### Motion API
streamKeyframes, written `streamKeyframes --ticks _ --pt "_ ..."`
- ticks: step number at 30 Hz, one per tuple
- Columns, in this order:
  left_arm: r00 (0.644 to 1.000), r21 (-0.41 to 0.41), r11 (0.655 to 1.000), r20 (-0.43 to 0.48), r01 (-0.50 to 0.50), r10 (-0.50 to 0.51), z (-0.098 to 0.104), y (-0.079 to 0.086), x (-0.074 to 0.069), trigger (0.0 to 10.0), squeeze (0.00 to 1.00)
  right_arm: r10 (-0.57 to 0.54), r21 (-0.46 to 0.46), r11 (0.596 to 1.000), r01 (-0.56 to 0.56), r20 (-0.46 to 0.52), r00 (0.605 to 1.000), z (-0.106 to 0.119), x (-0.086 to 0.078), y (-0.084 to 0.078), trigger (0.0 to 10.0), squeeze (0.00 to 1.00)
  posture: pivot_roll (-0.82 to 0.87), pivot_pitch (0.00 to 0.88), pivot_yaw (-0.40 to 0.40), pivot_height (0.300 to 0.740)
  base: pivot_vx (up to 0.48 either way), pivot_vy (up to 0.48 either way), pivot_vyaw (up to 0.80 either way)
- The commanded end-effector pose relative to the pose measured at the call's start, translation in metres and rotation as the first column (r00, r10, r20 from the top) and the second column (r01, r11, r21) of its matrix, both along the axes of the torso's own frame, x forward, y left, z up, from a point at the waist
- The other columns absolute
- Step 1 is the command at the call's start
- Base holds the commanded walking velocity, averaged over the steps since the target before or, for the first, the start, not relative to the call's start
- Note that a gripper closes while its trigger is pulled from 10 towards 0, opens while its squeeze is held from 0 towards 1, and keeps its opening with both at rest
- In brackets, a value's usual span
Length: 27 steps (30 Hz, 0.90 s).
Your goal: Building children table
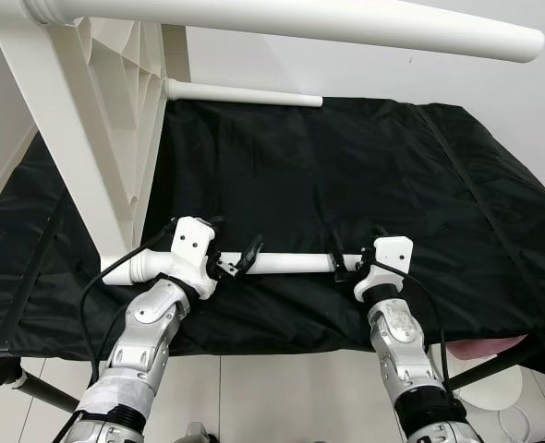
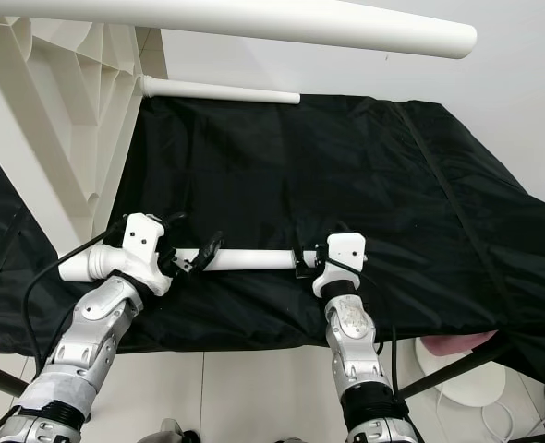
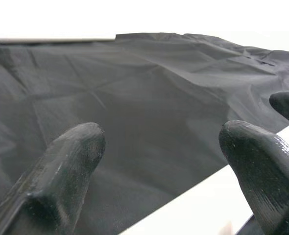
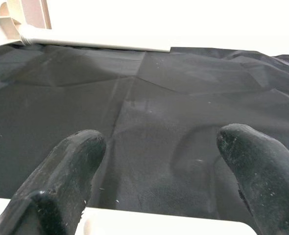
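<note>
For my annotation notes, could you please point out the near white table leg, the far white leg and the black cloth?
near white table leg [image 1: 286,263], left eye view, mid-shaft between the tools
far white leg [image 1: 245,94], left eye view, mid-shaft
black cloth [image 1: 346,175], left eye view, bare centre

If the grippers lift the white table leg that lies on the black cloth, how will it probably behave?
The white table leg is a smooth round tube, but it is joined to the table top, so it would probably not roll freely on the black cloth if released. It looks stiff and straight, unlikely to bend. With the left gripper and right gripper near opposite ends, it should lift with the table top weighing down its left end, and its glossy surface may slip.
</note>
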<state>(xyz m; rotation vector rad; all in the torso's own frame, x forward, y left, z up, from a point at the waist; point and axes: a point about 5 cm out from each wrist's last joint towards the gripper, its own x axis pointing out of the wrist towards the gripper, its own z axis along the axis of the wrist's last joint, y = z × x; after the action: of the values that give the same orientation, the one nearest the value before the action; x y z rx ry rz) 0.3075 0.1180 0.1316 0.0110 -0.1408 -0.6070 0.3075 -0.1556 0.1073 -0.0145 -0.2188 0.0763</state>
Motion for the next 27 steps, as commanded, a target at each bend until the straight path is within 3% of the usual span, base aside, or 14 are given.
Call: streamKeyframes --ticks 1,4,7,11,20,21,27 --pt "0.996 -0.042 0.996 -0.027 -0.081 0.08 0.003 0.002 0.001 10.0 0.0 -0.024 -0.011 1.0 0.024 0.005 1.0 0.0 -0.002 -0.005 10.0 0.0 0.08 0.047 -0.028 0.74 0.0 0.0 0.0" --pt "0.995 -0.075 0.994 -0.052 -0.085 0.082 0.004 0.001 -0.001 10.0 0.0 -0.03 -0.01 1.0 0.03 0.01 1.0 0.001 -0.002 -0.006 10.0 0.0 0.08 0.047 -0.026 0.74 0.0 0.0 0.0" --pt "0.993 -0.143 0.989 -0.114 -0.042 0.026 0.005 -0.004 -0.013 10.0 0.0 -0.035 -0.013 0.999 0.035 0.017 0.999 0.001 -0.003 -0.008 10.0 0.0 0.09 0.045 -0.029 0.74 0.0 0.0 0.0" --pt "0.99 -0.158 0.987 -0.137 -0.011 -0.011 0.004 -0.006 -0.025 10.0 0.0 -0.028 -0.02 0.999 0.029 0.013 1.0 0.0 -0.003 -0.008 10.0 0.0 0.1 0.043 -0.034 0.74 0.0 0.0 0.0" --pt "0.985 -0.131 0.991 -0.173 0.001 -0.024 0.002 0.001 -0.047 10.0 0.0 -0.005 -0.028 1.0 0.005 0.009 1.0 0.001 -0.002 -0.005 10.0 0.0 0.12 0.032 -0.044 0.74 0.0 0.0 0.0" --pt "0.98 -0.13 0.991 -0.197 0.003 -0.029 0.004 0.004 -0.055 10.0 0.0 -0.001 -0.032 0.999 0.001 0.006 1.0 0.0 -0.001 -0.005 10.0 0.0 0.12 0.03 -0.046 0.74 0.0 0.0 0.0" --pt "0.973 -0.119 0.993 -0.226 0.026 -0.053 0.007 0.005 -0.066 10.0 0.0 0.006 -0.036 0.999 -0.005 0.004 1.0 -0.001 -0.001 -0.004 10.0 0.0 0.13 0.028 -0.047 0.74 0.0 0.0 0.0"
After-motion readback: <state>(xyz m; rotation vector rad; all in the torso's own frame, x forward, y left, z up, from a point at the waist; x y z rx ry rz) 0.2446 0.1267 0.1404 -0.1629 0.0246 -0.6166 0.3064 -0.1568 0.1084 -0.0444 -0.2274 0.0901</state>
